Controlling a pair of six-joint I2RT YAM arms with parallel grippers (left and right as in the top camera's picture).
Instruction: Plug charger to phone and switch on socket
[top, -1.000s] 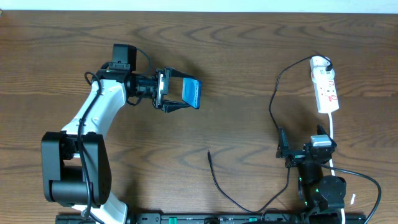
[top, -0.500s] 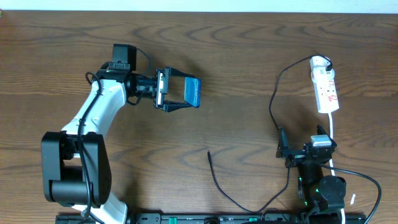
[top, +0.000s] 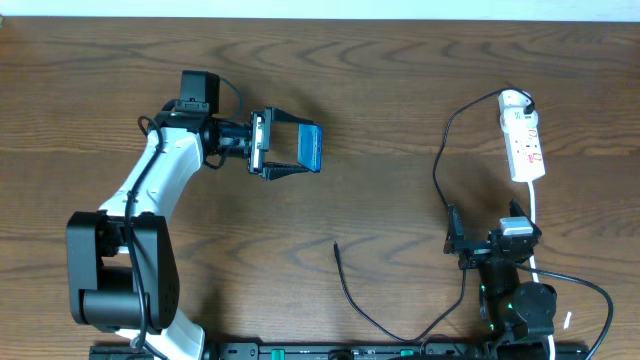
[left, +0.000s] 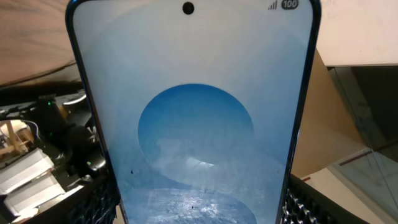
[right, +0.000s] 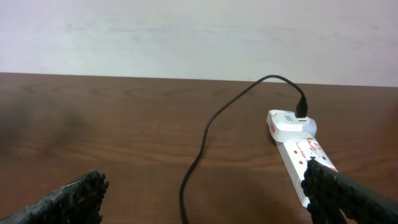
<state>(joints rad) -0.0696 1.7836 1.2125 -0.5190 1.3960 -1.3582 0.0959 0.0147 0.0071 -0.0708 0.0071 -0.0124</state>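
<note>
My left gripper (top: 298, 150) is shut on the phone (top: 310, 148) and holds it above the table at the upper left. Its blue screen fills the left wrist view (left: 193, 124) between my two fingers. The black charger cable (top: 440, 170) runs from the white socket strip (top: 523, 145) at the upper right down and round to its loose plug tip (top: 336, 245) on the table at lower centre. My right gripper (top: 487, 246) is open and empty at the lower right, below the strip. The right wrist view shows the strip (right: 301, 149) and cable (right: 205, 140) ahead.
The strip's white cord (top: 575, 285) runs down past my right arm to the front edge. Bare wooden table (top: 400, 90) lies between the arms.
The phone in my left gripper has shifted very slightly. The right arm and the cable have not moved.
</note>
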